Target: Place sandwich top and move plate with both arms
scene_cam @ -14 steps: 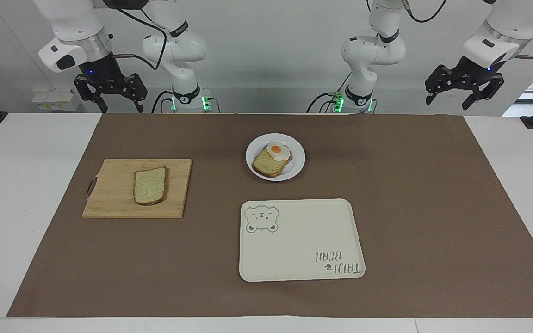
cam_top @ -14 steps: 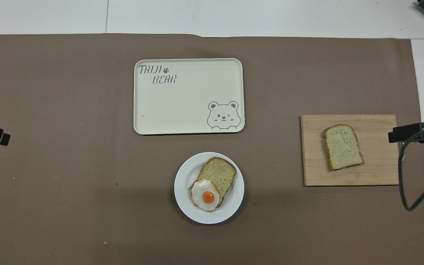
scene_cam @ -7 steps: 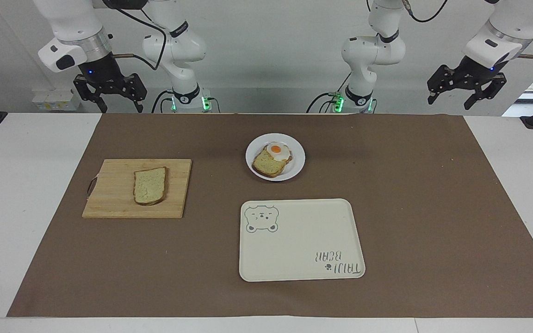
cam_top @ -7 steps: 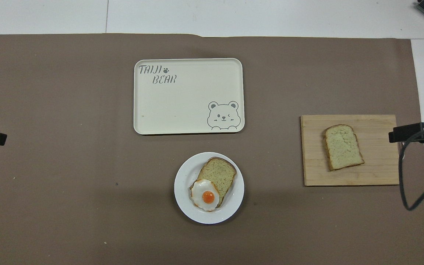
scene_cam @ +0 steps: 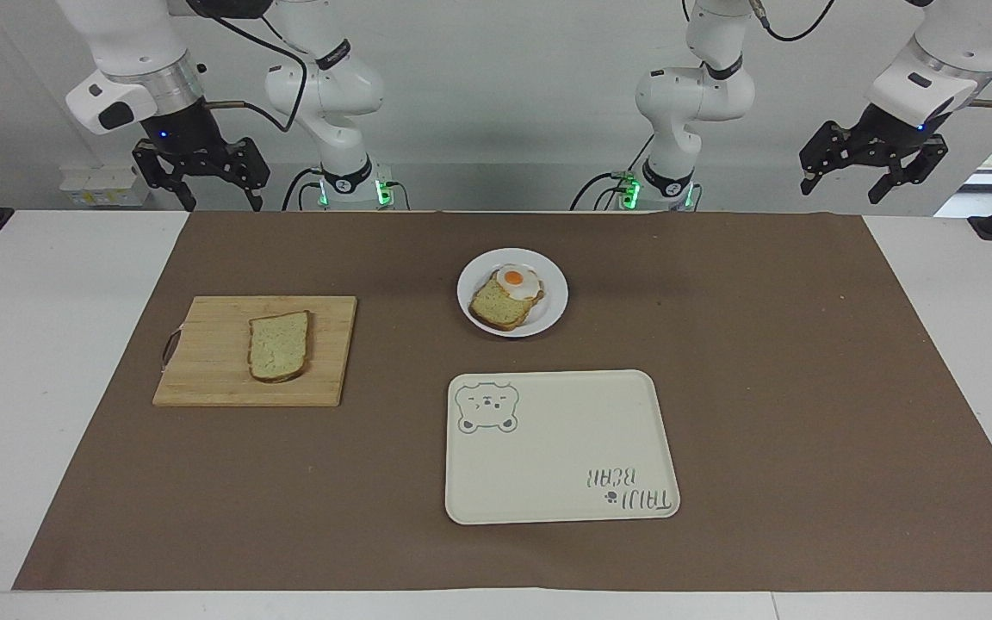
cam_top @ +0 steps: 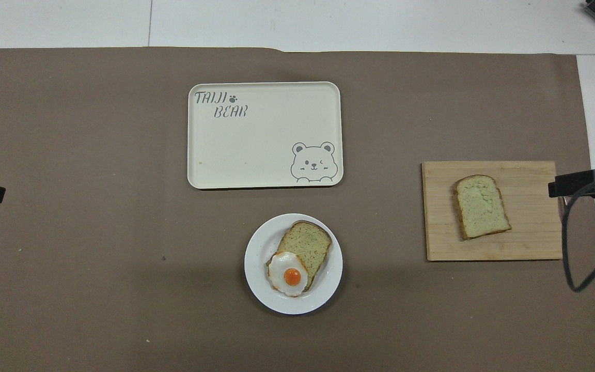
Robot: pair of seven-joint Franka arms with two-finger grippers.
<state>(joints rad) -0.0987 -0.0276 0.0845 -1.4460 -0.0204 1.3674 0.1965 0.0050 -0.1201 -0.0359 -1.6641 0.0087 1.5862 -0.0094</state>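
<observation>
Sandwich top (scene_cam: 279, 346): lies flat on a slatted wooden cutting board (scene_cam: 212, 379) toward the right arm's end; pale speckled crumb, dark crust, roughly square with a domed edge.
Plate (scene_cam: 548, 319): small, round, glossy white, nearer the robots than the cream bear tray (scene_cam: 561, 465); holds a second slice with a fried egg (scene_cam: 517, 280) overhanging one corner.
Right gripper (scene_cam: 201, 179): raised above the table edge, fingers apart, empty.
Left gripper (scene_cam: 873, 165): raised likewise, jaws spread, holding nothing.
Risk: soft bread may buckle or slip if pinched at the crust; the off-centre egg could tilt the top slice; uneven lifting may slide the smooth plate's load.
</observation>
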